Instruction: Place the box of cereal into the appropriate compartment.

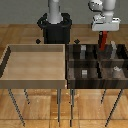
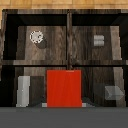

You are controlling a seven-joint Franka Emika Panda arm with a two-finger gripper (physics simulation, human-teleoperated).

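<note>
Wrist view shows box of cereal [image 2: 64, 88] flat-faced, plain bright red.

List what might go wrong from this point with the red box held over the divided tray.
1. In the wrist view the cereal box hangs right over a divider wall of the dark tray, so it may land on the wall or tip into the wrong compartment.
2. Grey blocks already sit in nearby compartments; the box could come down on one and rest tilted.
3. The gripper holds it high, so an early release may make it bounce.
</note>
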